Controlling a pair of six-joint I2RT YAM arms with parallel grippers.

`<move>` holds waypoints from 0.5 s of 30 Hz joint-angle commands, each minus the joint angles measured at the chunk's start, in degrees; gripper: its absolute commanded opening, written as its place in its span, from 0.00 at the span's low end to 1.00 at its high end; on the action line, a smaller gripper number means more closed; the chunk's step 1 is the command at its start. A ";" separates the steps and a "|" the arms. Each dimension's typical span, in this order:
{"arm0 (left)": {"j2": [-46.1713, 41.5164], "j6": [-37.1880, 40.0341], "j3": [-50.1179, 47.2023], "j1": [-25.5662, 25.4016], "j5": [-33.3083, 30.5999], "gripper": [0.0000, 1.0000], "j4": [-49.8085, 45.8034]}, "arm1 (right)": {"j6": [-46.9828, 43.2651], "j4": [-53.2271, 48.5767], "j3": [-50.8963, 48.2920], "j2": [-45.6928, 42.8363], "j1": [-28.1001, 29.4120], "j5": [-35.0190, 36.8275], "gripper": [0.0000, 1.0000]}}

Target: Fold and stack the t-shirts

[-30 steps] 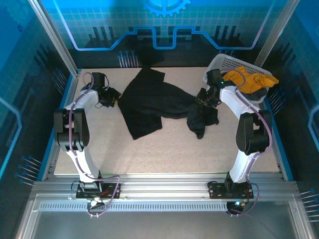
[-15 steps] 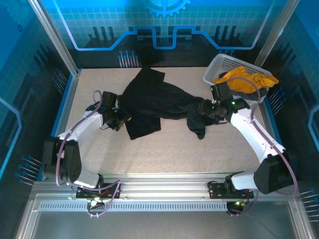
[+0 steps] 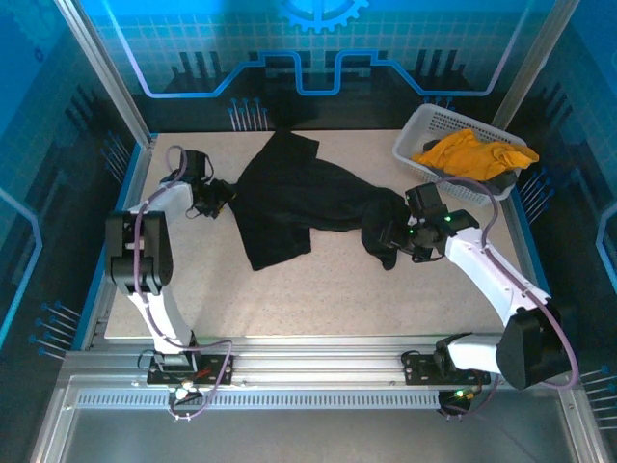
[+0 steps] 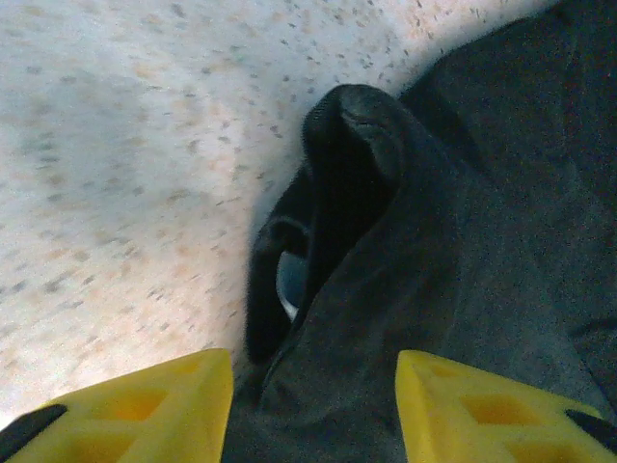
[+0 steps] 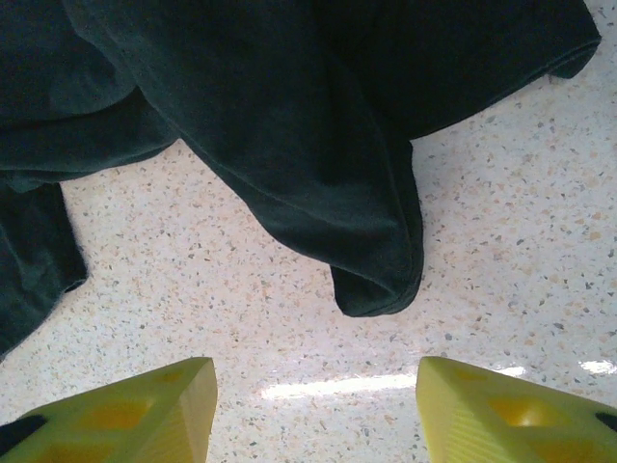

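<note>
The black t-shirt (image 3: 299, 198) lies crumpled across the middle of the table, its right end bunched up. My left gripper (image 3: 224, 196) is at the shirt's left edge. In the left wrist view its jaws (image 4: 313, 371) stand apart with a raised fold of black cloth (image 4: 386, 251) lying between them. My right gripper (image 3: 386, 236) hovers at the bunched right end. It is open (image 5: 316, 371) over bare table, and a folded corner of the black shirt (image 5: 376, 270) lies just ahead of the fingers. The orange-yellow t-shirt (image 3: 472, 154) sits heaped in the basket.
The white lattice basket (image 3: 415, 130) stands at the back right corner. Bare speckled tabletop (image 3: 337, 299) stretches in front of the shirt. Blue walls and metal frame rails surround the table on all sides.
My right gripper has moved from beside the basket toward me, along the shirt's bunched end, and opened. My left gripper swung down to the shirt's lower left edge, then back up.
</note>
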 commanded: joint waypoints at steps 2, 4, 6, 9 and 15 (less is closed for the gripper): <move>2.34 2.85 0.62 -0.23 4.28 0.41 1.49 | 1.24 -0.37 0.26 -1.21 -0.23 -1.50 0.58; 2.37 1.94 -0.46 -0.31 5.11 0.38 2.75 | 1.43 -0.30 0.43 -0.89 -0.36 -1.48 0.58; 2.22 1.44 -1.04 -0.64 5.54 0.38 2.82 | 1.43 -0.24 0.61 -0.30 -0.36 -1.36 0.58; 1.49 1.10 -2.45 -1.28 5.58 0.29 4.04 | 1.51 -0.12 0.94 0.84 -0.68 -0.90 0.58; -3.59 0.34 -4.56 -1.55 4.68 0.00 2.82 | 2.46 -0.49 1.80 1.09 -3.61 1.45 0.57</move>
